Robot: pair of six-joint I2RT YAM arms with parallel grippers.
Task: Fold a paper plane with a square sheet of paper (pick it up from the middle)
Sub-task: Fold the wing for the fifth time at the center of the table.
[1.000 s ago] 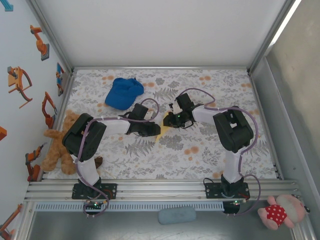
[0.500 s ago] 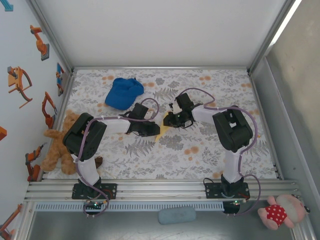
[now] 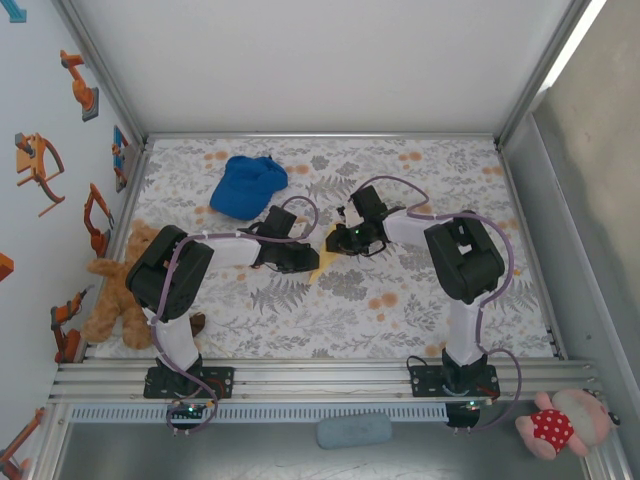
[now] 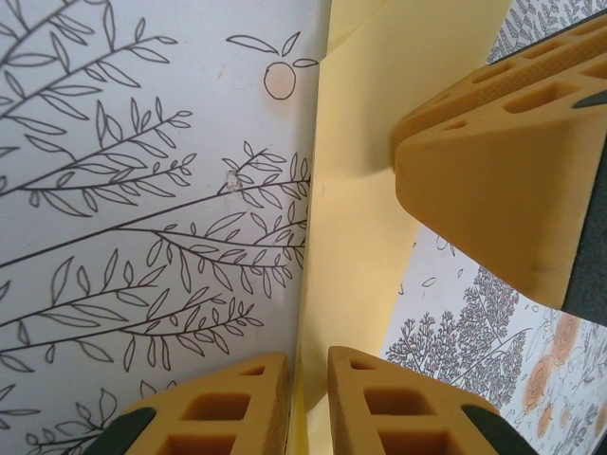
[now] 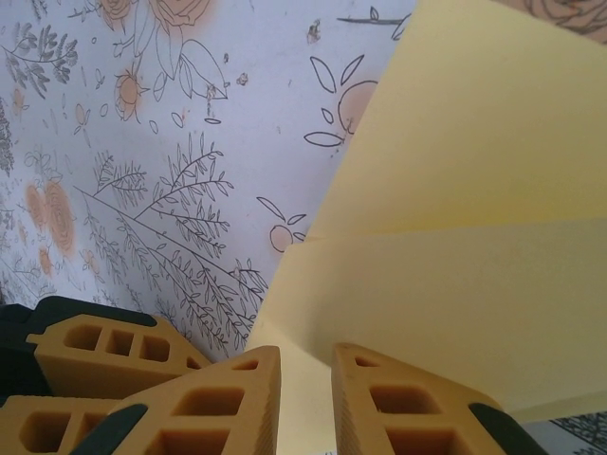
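Square sheet of paper (image 5: 474, 171), pinched near the middle of the table (image 3: 400, 300) by the nearly closed left gripper (image 4: 308, 355) and right gripper (image 5: 305, 353), could rip or slip out if they pull apart too hard.

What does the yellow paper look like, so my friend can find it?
Look at the flowery table cloth, right in its middle. The yellow paper is pinched there between the robot's orange fingers. It is the only flat, yellow, creased thing; the blue cap farther back is soft fabric.
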